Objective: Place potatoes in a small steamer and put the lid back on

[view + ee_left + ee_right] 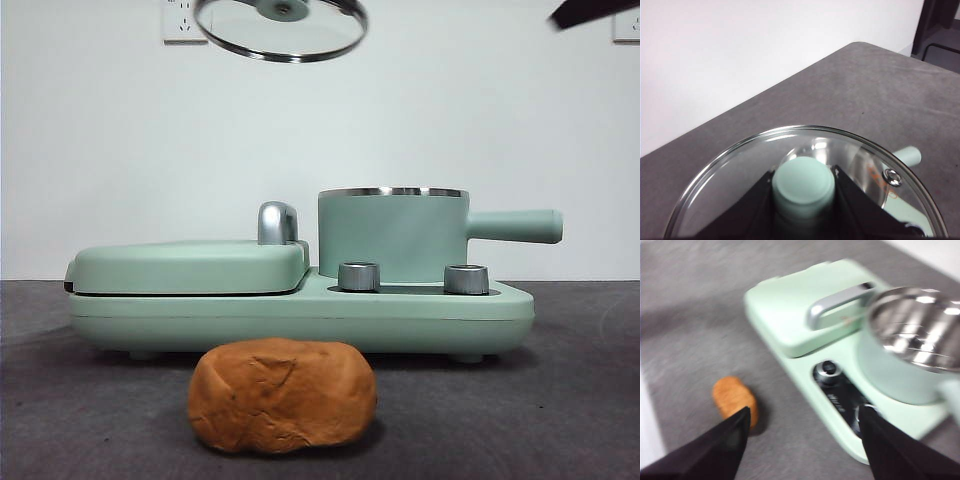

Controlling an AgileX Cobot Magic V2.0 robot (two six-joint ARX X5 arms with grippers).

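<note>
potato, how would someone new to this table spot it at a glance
Find the long mint-green cooker on the grey table, with the open pot at one end. The potato lies on the table in front of the cooker, apart from it. It is the only orange-brown, lumpy, matte thing; everything else is mint, steel or glass.

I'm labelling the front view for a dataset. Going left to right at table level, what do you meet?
Griddle cover → chrome handle → left knob → small steamer → right knob → steamer's side handle. The potato lies in front, overlapping several, so I leave it out.
</note>
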